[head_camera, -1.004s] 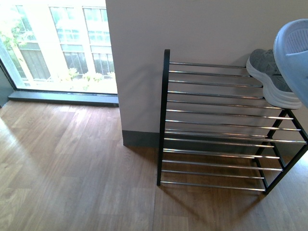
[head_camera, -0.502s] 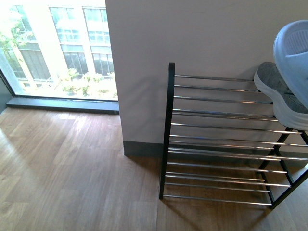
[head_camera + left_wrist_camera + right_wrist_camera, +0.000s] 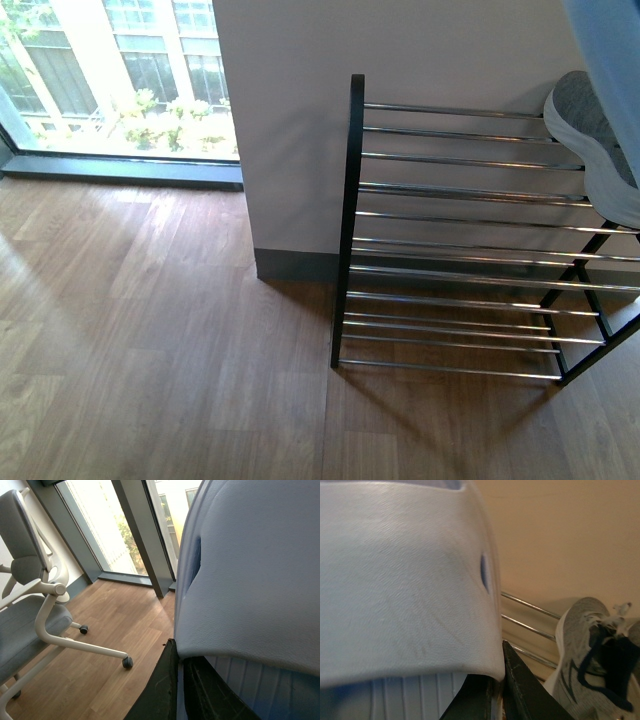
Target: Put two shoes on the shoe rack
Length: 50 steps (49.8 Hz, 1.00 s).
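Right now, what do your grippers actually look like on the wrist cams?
Little shows. In the left wrist view, the left gripper appears as two dark, nearly black fingers with a matte, slightly rough surface, tapering to thin tips. The right gripper looks the same: black wedge-shaped fingers. No cables, markings or arm links are visible; the front view shows neither arm.

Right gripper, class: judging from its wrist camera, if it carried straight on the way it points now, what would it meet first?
Probably the shoe rack: its silver bars lie directly ahead, beyond the pale blue slide held by the right gripper. The grey sneaker sits off to one side. Depth is hard to judge here.
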### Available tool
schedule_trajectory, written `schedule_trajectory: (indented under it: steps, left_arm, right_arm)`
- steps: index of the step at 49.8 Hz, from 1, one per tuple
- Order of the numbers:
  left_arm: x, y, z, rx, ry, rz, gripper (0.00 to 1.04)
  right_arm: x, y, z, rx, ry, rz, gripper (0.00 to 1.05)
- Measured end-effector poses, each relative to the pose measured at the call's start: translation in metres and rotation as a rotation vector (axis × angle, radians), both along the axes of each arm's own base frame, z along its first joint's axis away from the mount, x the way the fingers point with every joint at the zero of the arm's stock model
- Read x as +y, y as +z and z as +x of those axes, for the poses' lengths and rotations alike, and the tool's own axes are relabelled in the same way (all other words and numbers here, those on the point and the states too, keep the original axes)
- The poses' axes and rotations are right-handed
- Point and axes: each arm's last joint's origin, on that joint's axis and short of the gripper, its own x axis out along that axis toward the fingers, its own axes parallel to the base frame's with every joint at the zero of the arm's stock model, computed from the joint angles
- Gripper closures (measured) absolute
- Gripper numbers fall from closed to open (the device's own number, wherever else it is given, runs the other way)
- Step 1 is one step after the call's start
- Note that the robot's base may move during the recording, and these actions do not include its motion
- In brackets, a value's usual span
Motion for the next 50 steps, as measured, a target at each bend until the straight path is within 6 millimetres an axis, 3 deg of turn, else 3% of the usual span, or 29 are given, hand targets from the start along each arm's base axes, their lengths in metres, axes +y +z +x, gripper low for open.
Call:
schedule_trajectory:
  steps: [18, 36, 44, 50]
  left_arm:
    - [0.0, 0.0, 0.0, 0.0, 0.001, 0.0, 1.03]
    - [0.0, 0.0, 0.0, 0.0, 0.001, 0.0, 1.03]
    - [0.0, 0.0, 0.0, 0.0, 0.001, 0.0, 1.03]
    - [0.0, 0.0, 0.0, 0.0, 0.001, 0.0, 1.03]
  right_arm:
    - [0.033, -0.005, 0.113, 0.133, -0.075, -0.035, 1.03]
    - [0.043, -0.055, 0.215, 0.327, -0.215, -0.191, 1.03]
    - [0.031, -0.074, 0.244, 0.453, -0.319, -0.258, 1.03]
    - [0.019, -0.081, 0.251, 0.499, -0.368, -0.288, 1.03]
